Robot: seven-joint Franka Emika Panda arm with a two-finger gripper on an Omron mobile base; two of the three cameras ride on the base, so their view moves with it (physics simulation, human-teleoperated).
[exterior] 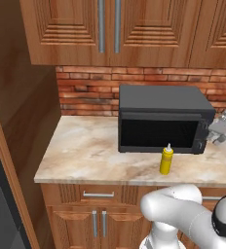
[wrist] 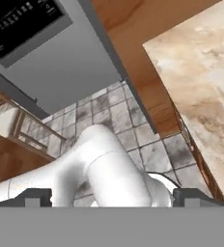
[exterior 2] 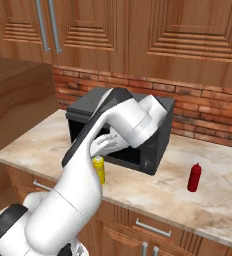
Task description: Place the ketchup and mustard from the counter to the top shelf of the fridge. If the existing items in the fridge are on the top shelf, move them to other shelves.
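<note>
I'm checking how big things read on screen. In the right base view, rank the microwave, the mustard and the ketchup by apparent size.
1. Microwave, partly behind the arm.
2-3. Ketchup and mustard: too alike to rank; the arm partly covers the mustard.

A kitchen: marbled counter (exterior: pixel 85 151), black microwave (exterior: pixel 161 119), brick backsplash (exterior: pixel 88 90) and wooden wall cabinets (exterior: pixel 110 29).

On the counter (exterior: pixel 85 151) ahead of me the microwave (exterior: pixel 161 119) stands at twelve o'clock, backed against the brick wall (exterior: pixel 88 90) under the upper cabinets (exterior: pixel 110 29). The mustard (exterior: pixel 166 160) stands just before the microwave's door, near the counter's front edge. The ketchup (exterior 2: pixel 194 177) stands well apart at the mustard's three o'clock, past the microwave's right end.
</note>
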